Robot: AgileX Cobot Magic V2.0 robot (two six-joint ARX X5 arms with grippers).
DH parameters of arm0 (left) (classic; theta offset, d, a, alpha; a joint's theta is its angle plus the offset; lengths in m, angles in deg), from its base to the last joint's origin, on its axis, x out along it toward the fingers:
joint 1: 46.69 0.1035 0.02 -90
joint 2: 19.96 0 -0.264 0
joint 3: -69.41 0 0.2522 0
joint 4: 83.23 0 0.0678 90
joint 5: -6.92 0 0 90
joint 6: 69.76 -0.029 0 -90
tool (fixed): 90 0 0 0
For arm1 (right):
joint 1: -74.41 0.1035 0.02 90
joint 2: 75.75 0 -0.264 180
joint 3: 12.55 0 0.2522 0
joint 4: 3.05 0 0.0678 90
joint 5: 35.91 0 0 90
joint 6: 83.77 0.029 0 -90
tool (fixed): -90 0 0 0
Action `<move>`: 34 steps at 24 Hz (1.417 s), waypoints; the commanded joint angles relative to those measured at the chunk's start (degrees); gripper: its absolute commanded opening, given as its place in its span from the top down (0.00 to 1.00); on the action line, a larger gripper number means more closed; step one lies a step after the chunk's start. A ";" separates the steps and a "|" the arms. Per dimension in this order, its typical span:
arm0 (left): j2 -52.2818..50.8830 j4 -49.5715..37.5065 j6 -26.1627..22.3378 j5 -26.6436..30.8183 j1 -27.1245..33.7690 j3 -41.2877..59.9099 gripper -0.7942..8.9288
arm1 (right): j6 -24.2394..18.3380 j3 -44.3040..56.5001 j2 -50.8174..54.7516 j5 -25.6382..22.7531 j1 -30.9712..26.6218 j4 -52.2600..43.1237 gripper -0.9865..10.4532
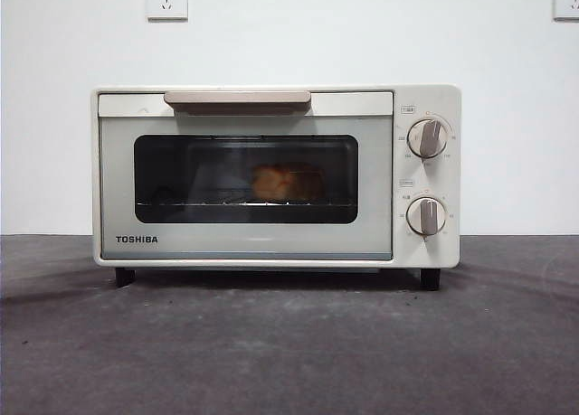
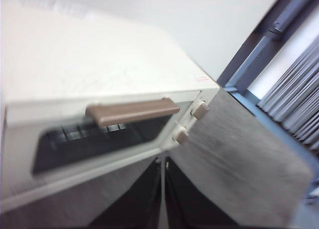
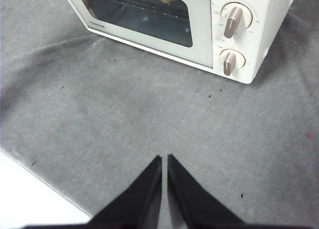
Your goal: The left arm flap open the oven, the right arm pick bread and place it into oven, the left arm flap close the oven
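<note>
Door shut on the bread (image 1: 286, 182) in the oven (image 1: 244, 243); task looks done, both jaws closed, empty, clear of it.

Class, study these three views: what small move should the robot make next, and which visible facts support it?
Probably just draw the left gripper up and away from the toaster oven. Its door looks shut, the bread sits on the wire rack behind the glass, and the right gripper hangs empty above the grey table, nothing between its jaws.
</note>
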 commanded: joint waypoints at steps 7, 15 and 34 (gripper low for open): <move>-19.85 -27.06 -4.09 16.44 0.66 31.23 0.90 | -0.50 -0.96 -0.17 -0.22 0.50 -0.59 0.90; -31.82 -20.57 -3.13 41.16 0.70 38.64 0.90 | -0.50 -0.96 -0.17 -0.22 0.50 -0.61 0.90; -36.85 -4.85 -4.74 52.33 -0.22 38.64 0.90 | -0.50 -0.96 -0.17 -0.22 0.50 -1.09 0.90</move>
